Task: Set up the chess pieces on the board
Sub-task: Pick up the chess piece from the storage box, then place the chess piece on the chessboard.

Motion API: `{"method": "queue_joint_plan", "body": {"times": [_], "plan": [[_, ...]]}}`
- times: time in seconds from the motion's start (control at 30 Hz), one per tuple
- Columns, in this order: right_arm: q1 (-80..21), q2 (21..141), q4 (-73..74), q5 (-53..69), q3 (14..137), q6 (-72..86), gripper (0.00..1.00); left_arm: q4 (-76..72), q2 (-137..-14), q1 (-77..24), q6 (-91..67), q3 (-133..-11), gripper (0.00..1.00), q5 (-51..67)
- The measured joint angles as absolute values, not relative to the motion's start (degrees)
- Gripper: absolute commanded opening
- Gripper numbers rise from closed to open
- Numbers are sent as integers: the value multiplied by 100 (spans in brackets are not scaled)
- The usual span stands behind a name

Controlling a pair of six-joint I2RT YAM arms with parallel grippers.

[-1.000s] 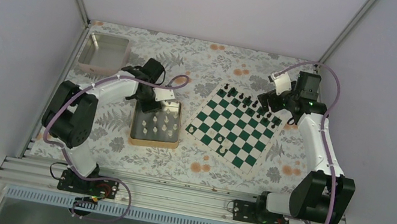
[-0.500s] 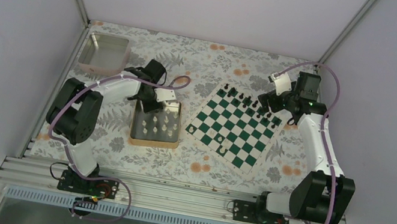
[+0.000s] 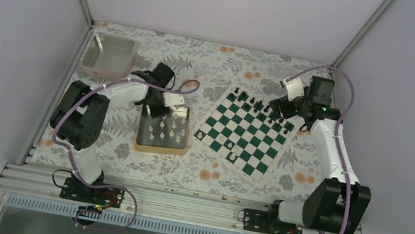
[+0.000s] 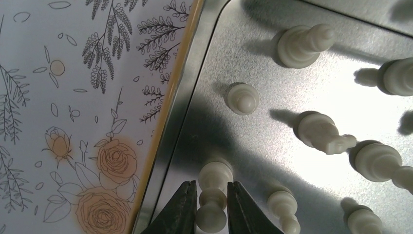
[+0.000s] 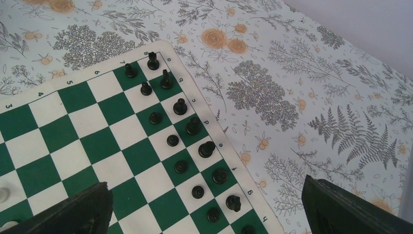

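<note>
Floral cloth (image 4: 73, 97) covers the desk (image 3: 245, 66), with plain pale walls (image 3: 223, 5) all round. Left fingers (image 4: 184, 214) are pinched narrow on a cream piece (image 4: 213, 192), one finger on each side of its thin neck just under the head. I judge that's the spot because the collar stops it slipping out. The piece sits in the gold-rimmed tin (image 4: 168, 122), just beside the rim. Its base looks to be on the tin floor, so it's not lifted yet.

The other chess pieces (image 4: 304, 44) stand upright in the tin, apart from each other. That spacing leaves room for my fingers to drop in without knocking one over. The closest neighbour (image 4: 283, 209) is just beside one finger, so that's the one to mind on the way up.

Right fingers (image 5: 83, 209) are spread wide and hold nothing. They hover over the far corner of the board (image 5: 63, 146), above the black pieces (image 5: 180, 106). Those are already in two rows along that edge, so this arm is probably parked out of the way while the tin gets worked.

The board lies angled, to the right of the tin and well apart from the pinkish tray (image 3: 110, 55). A couple of pale pieces (image 3: 232, 150) seem to be on its near edge, too small to name. Step in hand: pick from the tin and carry to the near rows. Most of the white side isn't placed yet.
</note>
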State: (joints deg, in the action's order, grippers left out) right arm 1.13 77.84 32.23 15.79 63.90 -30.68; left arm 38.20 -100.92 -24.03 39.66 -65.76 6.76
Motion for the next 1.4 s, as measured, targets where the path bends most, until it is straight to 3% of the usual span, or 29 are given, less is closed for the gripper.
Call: {"method": "queue_joint_plan", "body": {"times": [0.23, 0.57, 0.87, 1.4], "plan": [[113, 7741, 3225, 1579, 6381, -3068, 100, 3824, -10088, -2458, 3955, -6578, 8, 528], [113, 7719, 3223, 1579, 6381, -3068, 100, 4460, -9607, -2906, 3887, -7065, 7, 246], [113, 7719, 3223, 1575, 6381, -3065, 100, 5214, -9144, -3669, 3717, -8217, 7, 16], [161, 7666, 3210, 1404, 6379, -3030, 100, 5229, -10119, -5118, 3621, -8447, 4, 183]]}}
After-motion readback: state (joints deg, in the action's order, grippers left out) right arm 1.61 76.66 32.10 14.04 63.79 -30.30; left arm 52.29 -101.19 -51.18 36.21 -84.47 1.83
